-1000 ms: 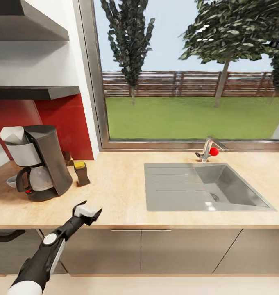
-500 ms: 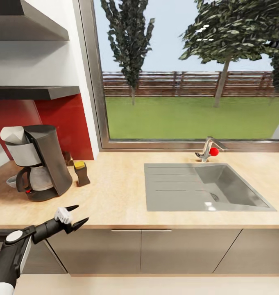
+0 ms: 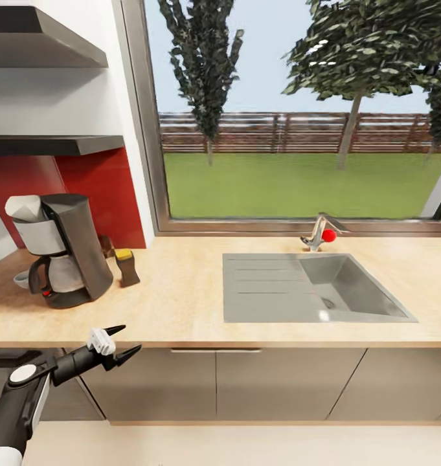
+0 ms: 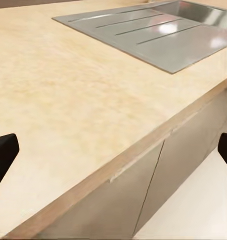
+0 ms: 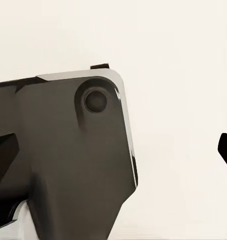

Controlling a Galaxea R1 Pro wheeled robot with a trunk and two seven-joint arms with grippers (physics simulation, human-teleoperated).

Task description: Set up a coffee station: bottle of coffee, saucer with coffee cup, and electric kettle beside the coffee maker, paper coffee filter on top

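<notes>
— What has changed on your end?

— Two things. A second ago my left tool (image 3: pixel 116 343) was up over the front edge of the counter (image 3: pixel 181 304); half a second ago it had dropped to the front edge, and it sits there now, in front of the cabinet fronts (image 3: pixel 233 382). The whole head picture has also shifted a little since then: the sink (image 3: pixel 311 294) and tap (image 3: pixel 320 233) sit higher and further left, so I read that as the camera moving, not the things.

— Is the tool carrying anything?

— No. Its fingers (image 3: pixel 128 353) are spread wide and empty. The left wrist view looks along the counter edge toward the sink, with nothing between the fingertips.

— And the right one?

— The right wrist camera shows dark robot bodywork against a pale background. I can't tell whether that tool is spread or closed.

— Where do the task's things stand?

— The coffee maker (image 3: pixel 61 249) is on the counter at the left, with the paper coffee filter (image 3: pixel 24 207) on top. The bottle of coffee (image 3: pixel 127 266) stands just beside it. Something pale and round peeks out behind the carafe; I can't say if it's the cup or saucer.

— So what does it mean?

— I judge the left arm has finished here and the kettle is likely still to fetch.
</notes>
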